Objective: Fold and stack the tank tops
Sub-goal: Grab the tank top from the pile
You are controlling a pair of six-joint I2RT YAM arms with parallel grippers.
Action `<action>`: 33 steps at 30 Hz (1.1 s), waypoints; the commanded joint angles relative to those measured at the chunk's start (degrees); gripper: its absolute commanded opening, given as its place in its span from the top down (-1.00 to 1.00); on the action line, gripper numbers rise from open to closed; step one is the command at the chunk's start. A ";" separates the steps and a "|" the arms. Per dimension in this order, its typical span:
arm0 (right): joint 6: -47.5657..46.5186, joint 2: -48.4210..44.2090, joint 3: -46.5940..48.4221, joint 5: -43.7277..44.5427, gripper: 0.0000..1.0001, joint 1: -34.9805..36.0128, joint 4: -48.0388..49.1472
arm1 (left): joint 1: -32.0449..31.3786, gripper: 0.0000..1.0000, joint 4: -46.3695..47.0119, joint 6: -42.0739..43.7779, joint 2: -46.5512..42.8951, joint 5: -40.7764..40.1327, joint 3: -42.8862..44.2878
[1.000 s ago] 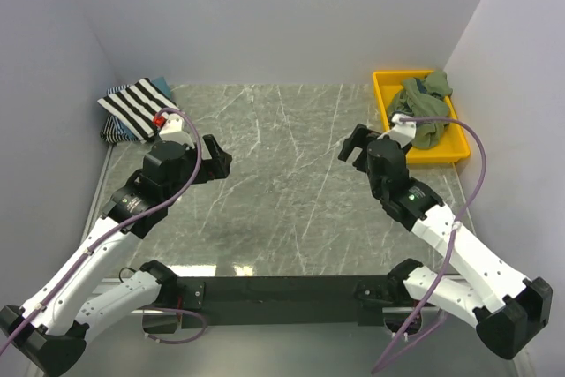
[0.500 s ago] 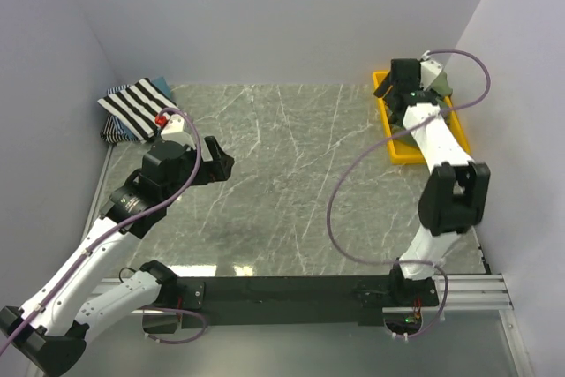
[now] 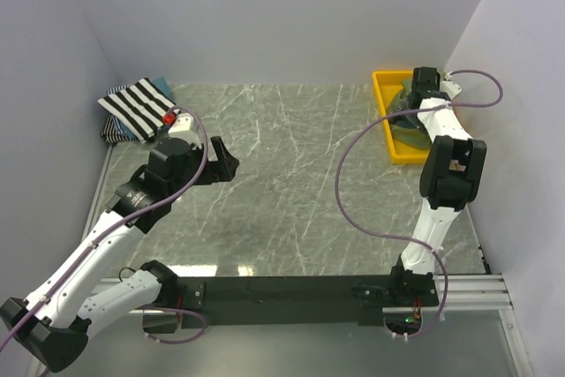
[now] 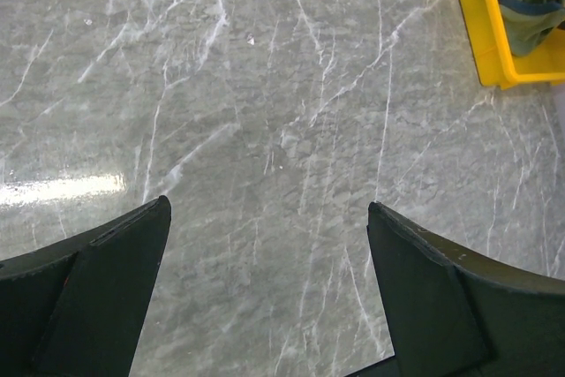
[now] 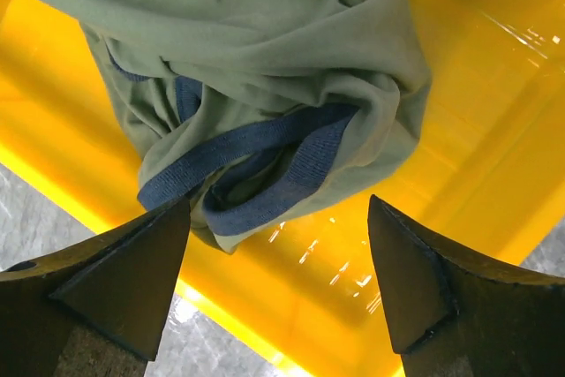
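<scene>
Up in the upper right of the overhead view: poised over the shallow yellow plastic tray [image 3: 385, 101] with the right fingers [image 3: 411, 100], spread wide and gripping nothing. Looking straight down from the right wrist onto the crumpled olive-green tank top with navy ribbed trim [image 5: 265, 41], bunched inside the tray [image 5: 494, 86] and filling the top and centre of that frame, right below the gap between the two dark fingers [image 5: 115, 280]. Cannot tell whether touching the cloth.

Over to the left of centre in the overhead view: hovering above the grey marble-patterned desk [image 3: 291, 183] with the left fingers [image 3: 226, 162], likewise wide apart and holding nothing. Showing veined stone [image 4: 265, 86] between them [image 4: 97, 289] in the left wrist view, plus the tray's corner [image 4: 481, 33] and some green cloth [image 4: 521, 6] at the upper right of that frame.

Spotting the black-and-white striped tank top [image 3: 132, 103] at the upper left of the overhead view, lying at the desk's far left corner on a bluish garment [image 3: 162, 87] peeking out at its edge.
</scene>
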 commanded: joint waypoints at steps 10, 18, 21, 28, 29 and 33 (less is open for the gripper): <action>1.62 7.31 3.03 1.10 0.07 -1.94 1.67 | 0.15 -0.99 1.65 1.23 1.75 0.43 2.21; -0.31 -6.39 1.87 1.63 1.00 -1.24 2.64 | 0.15 -0.99 1.83 0.70 1.57 -0.27 2.30; -2.50 -13.25 5.55 1.89 1.00 -0.10 1.77 | 0.15 -0.99 2.18 0.79 1.40 -0.62 2.39; -10.94 -22.22 19.18 -1.53 1.00 7.27 0.36 | 0.15 -0.99 2.27 0.08 -0.09 -3.34 2.65; -12.17 -22.75 20.93 -2.40 1.00 9.11 0.70 | 0.24 -0.99 2.53 0.00 -0.53 -3.70 2.65; -18.67 -25.04 29.80 -6.71 1.00 16.85 2.73 | 0.24 -0.99 2.71 -0.71 -2.29 -5.98 2.39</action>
